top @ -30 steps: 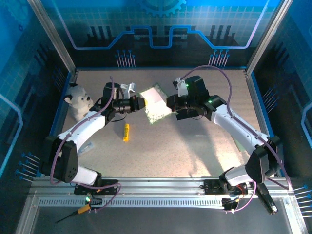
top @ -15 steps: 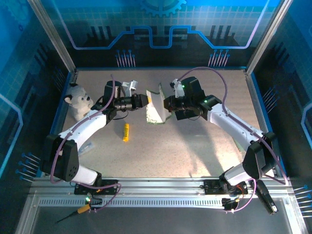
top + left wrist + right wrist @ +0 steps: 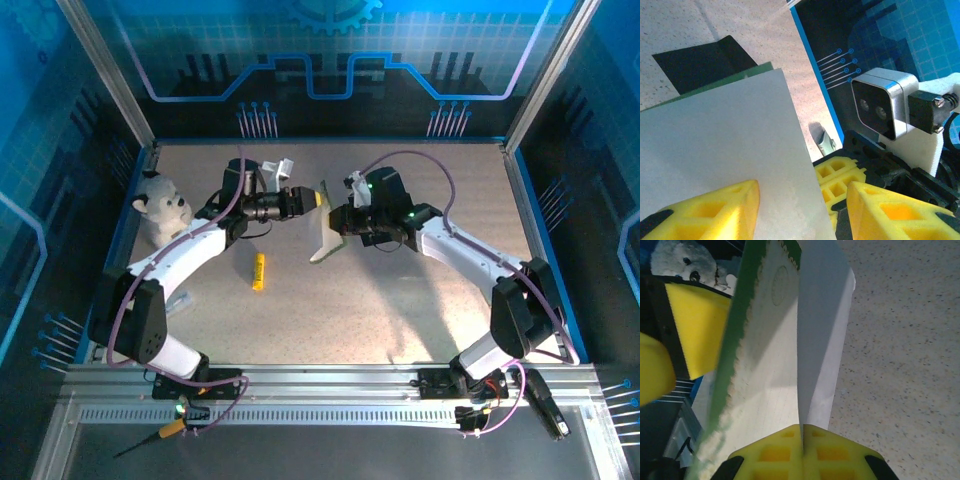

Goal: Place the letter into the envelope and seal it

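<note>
Blue panels printed with grid and circuit patterns walled in a pale, speckled desk point(image 3: 400, 300) with a grainy, stone-like finish. Near its middle the letter point(image 3: 325, 240), a thin white sheet with a green saw-toothed border, stood on edge, almost upright, between the two arms. From above it looked like a narrow sliver, and whether its lowest corner touched the desk could not be told. The right claw point(image 3: 801, 430) was clamped on the letter. Its two ribbed yellow foam pads were pressed flat together, and the paper rose out of the seam between them, folded along a sharp crease into two smooth leaves, one carrying a faint round mark. The left claw point(image 3: 802, 187) met the letter's opposite edge with its jaws standing apart. One wedge-shaped yellow pad lay at the plain white face of the sheet, while the other was clear of the paper with a gap between. Beyond the sheet's green edge, a flat matte black patch point(image 3: 695, 62) lay on the desk, and what it was could not be told. A small yellow stick point(image 3: 258, 270) lay near the left arm, and a fluffy white plush toy point(image 3: 160, 208) sat at the left edge, both well apart from the letter.
</note>
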Tool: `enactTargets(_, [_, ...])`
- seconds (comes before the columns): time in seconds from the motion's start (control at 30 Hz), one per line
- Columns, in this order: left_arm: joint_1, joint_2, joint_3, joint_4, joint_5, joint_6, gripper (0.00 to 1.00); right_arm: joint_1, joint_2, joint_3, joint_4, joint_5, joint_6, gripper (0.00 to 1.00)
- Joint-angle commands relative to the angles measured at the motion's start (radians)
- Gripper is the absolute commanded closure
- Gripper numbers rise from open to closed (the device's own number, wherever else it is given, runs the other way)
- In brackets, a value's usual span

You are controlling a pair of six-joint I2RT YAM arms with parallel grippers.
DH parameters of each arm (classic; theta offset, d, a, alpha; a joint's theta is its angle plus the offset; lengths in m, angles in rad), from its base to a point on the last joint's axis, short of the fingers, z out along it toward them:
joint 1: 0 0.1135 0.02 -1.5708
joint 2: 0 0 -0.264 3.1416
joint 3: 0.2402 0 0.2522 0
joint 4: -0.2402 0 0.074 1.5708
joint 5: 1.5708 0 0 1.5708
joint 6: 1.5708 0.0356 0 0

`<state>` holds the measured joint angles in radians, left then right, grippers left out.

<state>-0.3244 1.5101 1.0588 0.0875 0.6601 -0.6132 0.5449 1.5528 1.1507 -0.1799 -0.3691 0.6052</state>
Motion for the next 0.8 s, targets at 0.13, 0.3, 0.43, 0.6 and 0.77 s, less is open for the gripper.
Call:
enactTargets(0.13, [-0.016,0.005,0.047,-0.025,0.026,0.011,0.48,-0.023,0.026,-0.077,0.237,-0.133,0.131,0.99])
enactTargets(0.3, [-0.016,-0.003,0.047,-0.064,0.01,0.042,0.48,-0.034,0.02,-0.104,0.283,-0.166,0.162,0.96])
enactTargets(0.43, [-0.016,-0.007,0.051,-0.106,-0.009,0.081,0.47,-0.045,0.001,-0.129,0.326,-0.194,0.185,0.92])
enactTargets(0.6, [-0.016,-0.011,0.056,-0.144,-0.023,0.116,0.47,-0.058,-0.013,-0.147,0.356,-0.224,0.208,0.89])
enactTargets(0.77, [-0.016,-0.005,0.05,-0.129,-0.025,0.101,0.47,-0.059,-0.006,-0.155,0.385,-0.234,0.233,0.88])
